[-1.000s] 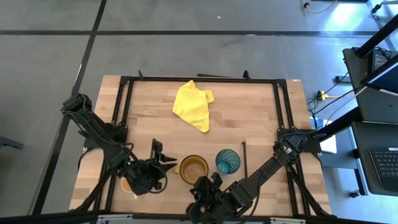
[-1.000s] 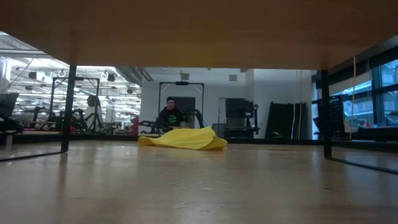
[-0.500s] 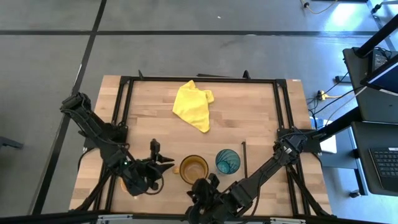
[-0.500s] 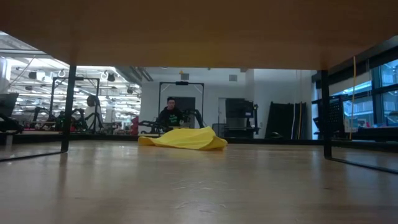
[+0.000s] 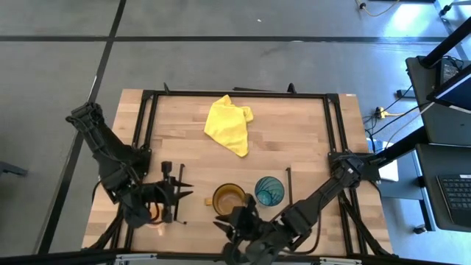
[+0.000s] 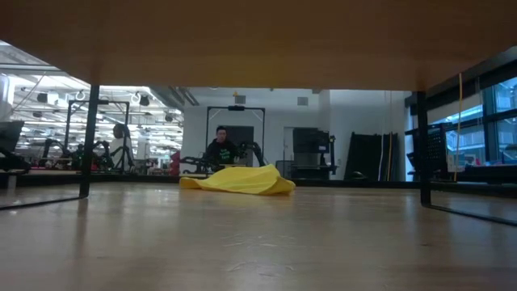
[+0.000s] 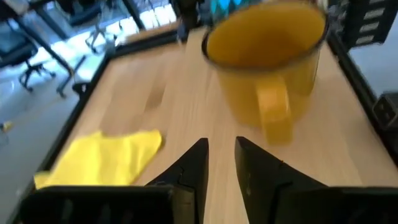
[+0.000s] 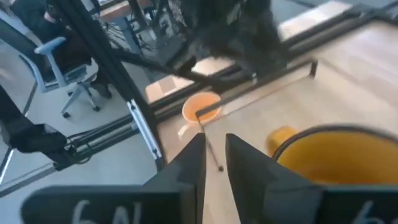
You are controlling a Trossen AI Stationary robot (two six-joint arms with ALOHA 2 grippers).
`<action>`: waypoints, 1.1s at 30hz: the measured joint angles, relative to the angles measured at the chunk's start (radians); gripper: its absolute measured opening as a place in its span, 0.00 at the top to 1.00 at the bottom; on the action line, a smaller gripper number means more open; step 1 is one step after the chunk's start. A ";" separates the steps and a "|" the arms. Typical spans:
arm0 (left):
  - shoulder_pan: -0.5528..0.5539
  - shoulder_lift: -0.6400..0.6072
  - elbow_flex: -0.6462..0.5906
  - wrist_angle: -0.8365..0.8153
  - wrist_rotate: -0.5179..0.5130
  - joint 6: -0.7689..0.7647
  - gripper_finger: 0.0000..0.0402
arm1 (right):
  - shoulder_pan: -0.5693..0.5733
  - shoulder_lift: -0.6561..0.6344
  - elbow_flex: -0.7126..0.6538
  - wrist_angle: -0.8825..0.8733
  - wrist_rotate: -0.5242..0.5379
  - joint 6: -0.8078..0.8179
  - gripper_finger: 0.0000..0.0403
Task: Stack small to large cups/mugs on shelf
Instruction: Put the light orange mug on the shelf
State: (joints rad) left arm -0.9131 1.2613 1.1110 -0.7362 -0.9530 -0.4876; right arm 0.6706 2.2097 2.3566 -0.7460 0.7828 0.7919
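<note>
The amber-brown mug and the teal ribbed tumbler stand upright side by side on the light-wood shelf, near the table's front. The amber mug's handle points toward my left gripper, which is part open, level and a short way to the mug's left. In the left wrist view the mug stands ahead of the fingers. The small pale-orange mug stands under my left arm and also shows in the right wrist view. My right gripper is part open, just near of the amber mug.
A yellow cloth lies crumpled at the table's far middle. A thin black shelf upright stands right of the tumbler. The low view looks under the shelf board. A person sits in the room beyond the table.
My left gripper has drawn back from the amber mug toward the table's left edge and has turned level, pointing at the mug. My right gripper has shifted a little toward the table's left and far edge. The mugs and the tumbler have stayed put.
</note>
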 joint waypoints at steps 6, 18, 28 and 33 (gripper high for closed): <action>-0.077 0.001 0.000 -0.145 0.057 -0.257 0.82 | 0.010 -0.023 0.000 -0.011 0.018 -0.064 0.84; -0.281 -0.002 0.000 -0.258 0.351 -0.765 0.82 | 0.028 -0.030 0.000 -0.008 0.006 -0.062 0.84; -0.407 0.021 0.000 -0.338 0.594 -1.613 0.82 | 0.028 -0.030 0.000 -0.031 0.002 -0.066 0.84; -0.398 0.061 0.000 -0.503 0.753 -1.750 0.82 | 0.028 -0.030 0.000 -0.042 0.002 -0.095 0.84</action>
State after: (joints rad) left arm -1.3110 1.3225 1.1110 -1.2394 -0.1996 -2.2380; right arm 0.6987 2.1796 2.3562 -0.7883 0.7849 0.6968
